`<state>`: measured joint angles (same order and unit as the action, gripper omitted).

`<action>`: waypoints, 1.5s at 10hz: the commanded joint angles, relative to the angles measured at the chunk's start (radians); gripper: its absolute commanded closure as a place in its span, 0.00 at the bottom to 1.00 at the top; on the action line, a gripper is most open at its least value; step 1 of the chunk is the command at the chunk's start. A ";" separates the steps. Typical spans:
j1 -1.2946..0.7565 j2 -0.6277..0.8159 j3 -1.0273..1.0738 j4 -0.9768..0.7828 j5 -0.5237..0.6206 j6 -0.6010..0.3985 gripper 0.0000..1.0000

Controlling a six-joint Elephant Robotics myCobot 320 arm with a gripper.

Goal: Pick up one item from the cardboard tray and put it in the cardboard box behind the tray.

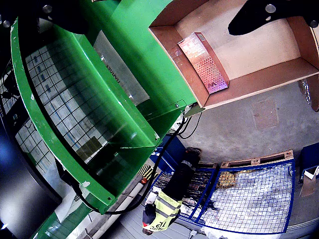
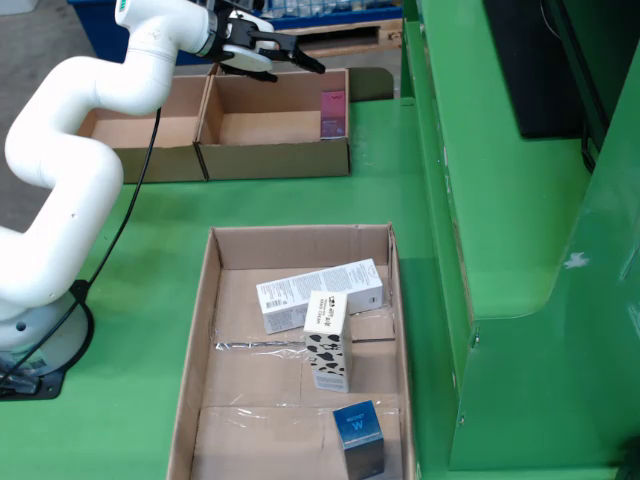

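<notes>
Black two-finger gripper (image 2: 290, 58) seen upper left of fixed view, fingers apart, nothing held, above open brown cardboard box (image 2: 275, 160). Pink flat packet (image 2: 333, 112) lies inside box, right wall. Release step judged done; retreat called for next.

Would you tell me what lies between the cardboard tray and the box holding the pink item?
In the fixed view, only bare green table separates the tray from the box holding the pink item.
</notes>
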<state>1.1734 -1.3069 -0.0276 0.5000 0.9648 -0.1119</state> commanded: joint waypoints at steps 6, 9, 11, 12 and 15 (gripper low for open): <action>-0.092 0.200 0.028 0.012 -0.012 -0.184 0.00; -0.084 0.264 0.028 0.012 -0.012 -0.167 0.00; -0.093 0.324 0.028 0.012 -0.012 -0.177 0.00; -0.138 0.371 0.028 0.012 -0.011 -0.150 0.00; -0.209 0.409 0.028 0.012 -0.011 -0.011 0.00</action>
<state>1.0399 -0.9741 -0.0215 0.5016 0.9556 -0.2484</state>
